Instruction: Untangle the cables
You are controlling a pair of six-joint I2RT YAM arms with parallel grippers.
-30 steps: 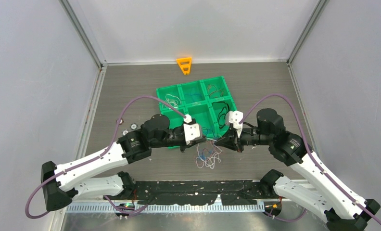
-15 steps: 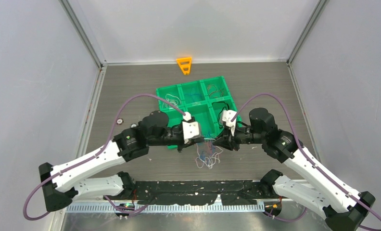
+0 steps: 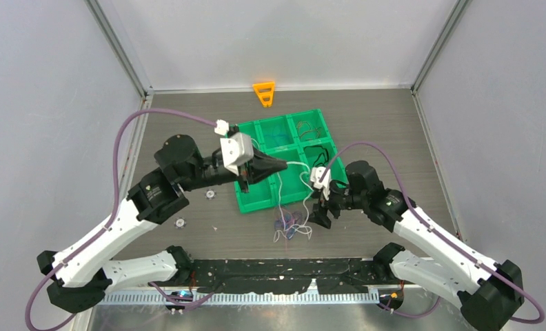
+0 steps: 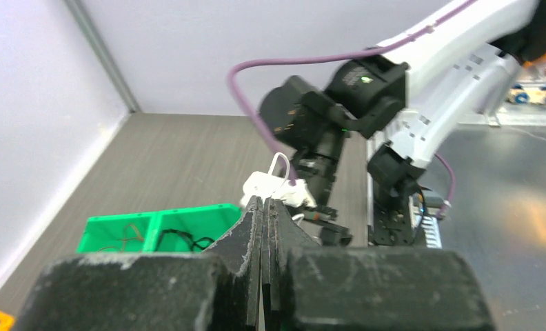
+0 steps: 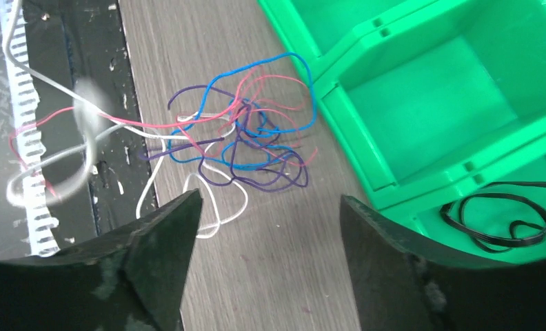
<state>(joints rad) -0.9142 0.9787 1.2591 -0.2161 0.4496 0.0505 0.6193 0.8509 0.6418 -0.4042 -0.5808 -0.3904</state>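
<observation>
The tangled cables (image 5: pixel 243 138) are blue, red, purple and white, lying on a grey-brown wood-grain table (image 3: pixel 394 124). The divided tray (image 5: pixel 422 103) is bright green, and one compartment holds a black cable (image 5: pixel 499 198). A small triangular frame (image 3: pixel 264 93) is orange.

Your table (image 3: pixel 187 117) is a dark grey wood-grain top. On it you have a green compartment tray (image 3: pixel 256 204) sitting mid-table, with a small orange triangular piece (image 3: pixel 264 93) at the far edge. The cables (image 3: pixel 291 226) lie tangled just beside the tray's near side. One small silver disc (image 3: pixel 210 194) lies left of the tray and another (image 3: pixel 180 222) nearer you. A black mat (image 3: pixel 277 272) runs along the near edge.
</observation>
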